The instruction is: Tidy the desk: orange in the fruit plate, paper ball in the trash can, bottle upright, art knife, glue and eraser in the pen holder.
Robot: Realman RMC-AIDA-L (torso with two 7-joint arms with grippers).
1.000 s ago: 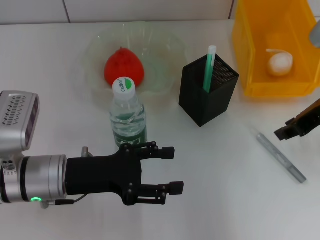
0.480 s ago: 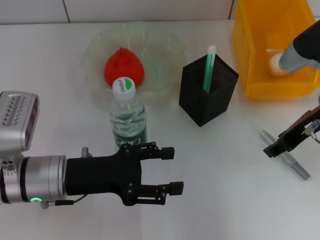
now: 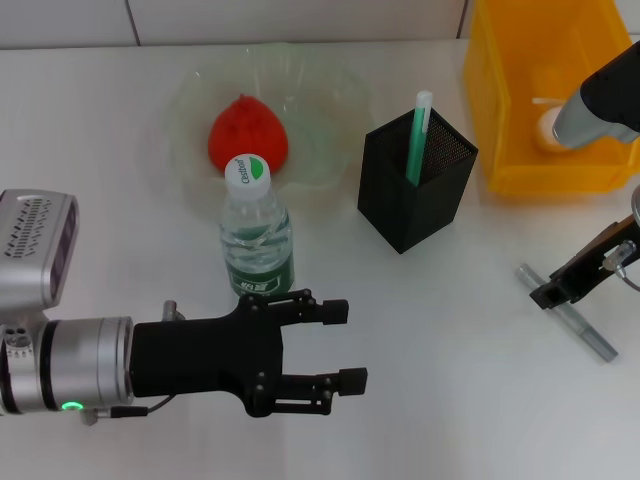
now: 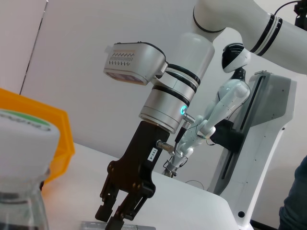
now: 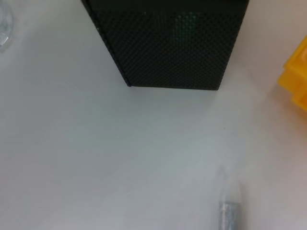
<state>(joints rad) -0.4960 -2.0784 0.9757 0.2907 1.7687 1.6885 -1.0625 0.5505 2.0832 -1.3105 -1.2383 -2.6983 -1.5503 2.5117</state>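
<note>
The orange [image 3: 248,135] lies in the fruit plate [image 3: 330,90]. The bottle [image 3: 255,235] stands upright in front of the plate. The pen holder [image 3: 415,195] holds a green stick [image 3: 420,135]. The grey art knife [image 3: 580,325] lies flat on the table at the right. My right gripper [image 3: 552,292] is low over its far end; it also shows in the left wrist view [image 4: 110,218], right above the knife [image 4: 124,226]. The paper ball [image 3: 546,126] lies in the trash can [image 3: 520,110], partly behind my right arm. My left gripper [image 3: 340,345] is open and empty, in front of the bottle. The eraser is out of view.
The right wrist view shows the pen holder's mesh wall [image 5: 168,43], the knife's tip [image 5: 230,211] and a corner of the trash can [image 5: 298,81]. Bare white table lies between the pen holder and the knife.
My right gripper has come down and to the left onto the far end of the art knife, and its arm now covers part of the trash can. My left arm has barely shifted.
</note>
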